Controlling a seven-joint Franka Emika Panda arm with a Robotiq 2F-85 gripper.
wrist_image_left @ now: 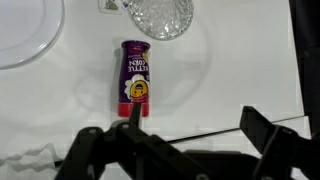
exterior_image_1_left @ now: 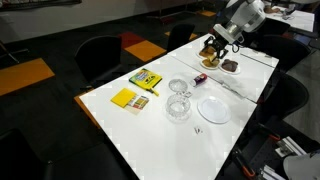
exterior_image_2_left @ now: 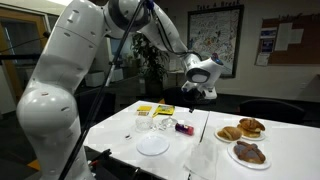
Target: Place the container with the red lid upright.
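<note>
Wrist view: the container with the red lid [wrist_image_left: 133, 78] lies flat on the table [wrist_image_left: 240, 70]. The gripper [wrist_image_left: 170, 130] hangs above it, wide apart and empty. Next, I think, it should drop down and pinch it.

Red-lid bottle [wrist_image_left: 133, 78] lying flat (purple lbl).

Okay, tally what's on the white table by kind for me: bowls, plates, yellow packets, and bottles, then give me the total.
Glass bowls: 2
Empty white plate: 1
Plates of pastries: 3
Yellow packets: 2
Red-lidded bottle: 1
Total: 9
</note>
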